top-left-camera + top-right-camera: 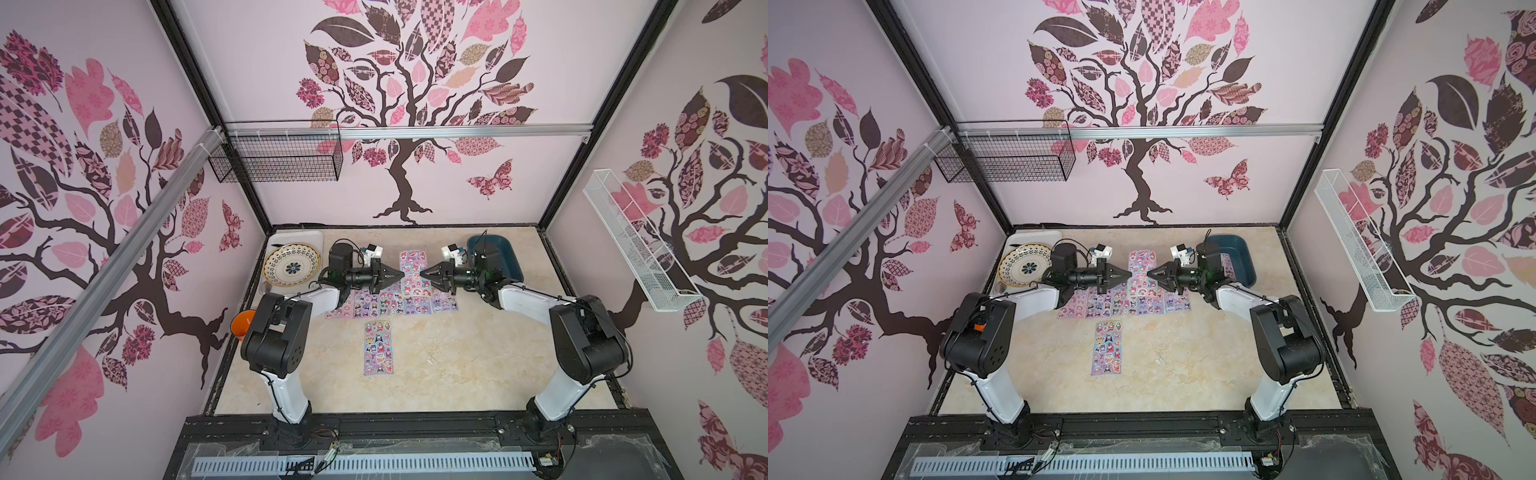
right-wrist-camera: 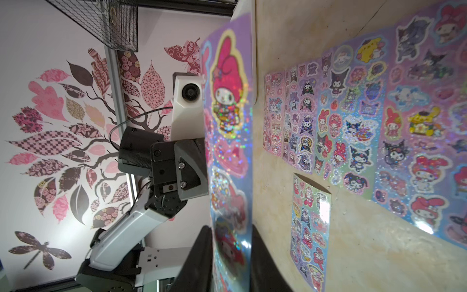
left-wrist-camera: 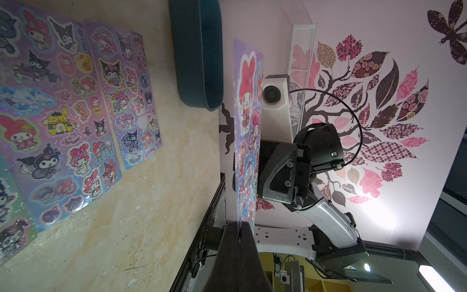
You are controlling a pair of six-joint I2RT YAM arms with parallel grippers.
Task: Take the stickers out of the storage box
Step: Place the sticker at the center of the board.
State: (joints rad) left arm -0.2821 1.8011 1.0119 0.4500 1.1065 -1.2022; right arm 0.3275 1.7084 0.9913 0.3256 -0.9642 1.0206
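While the left gripper [image 1: 402,274] is clamped tight on one edge of a sticker sheet [image 1: 413,266], the right gripper [image 1: 421,275] faces it tip to tip from the opposite edge. Seen from the left wrist, the two black fingers [image 3: 235,242] meet on the sheet with no gap between them. Seen from the right wrist, a finger [image 2: 201,255] stands on each side of the sheet, but I cannot tell whether they press it or only bracket it. The sheet hangs roughly level, clear of the table [image 1: 457,365], over its far middle.

Below the grippers and a little nearer, a row of sheets [image 1: 390,303] lies flat on the table, side by side. A single sheet [image 1: 378,347] lies alone, nearer the arm bases. The storage box [image 1: 512,257] sits at the far right, behind the right arm. A pinkish patch [image 1: 1227,265] inside it may be one more sheet. At the far left a patterned plate [image 1: 292,266] lies partly over a white tray [image 1: 307,237], and an orange cup [image 1: 242,324] stands at the table's left edge.
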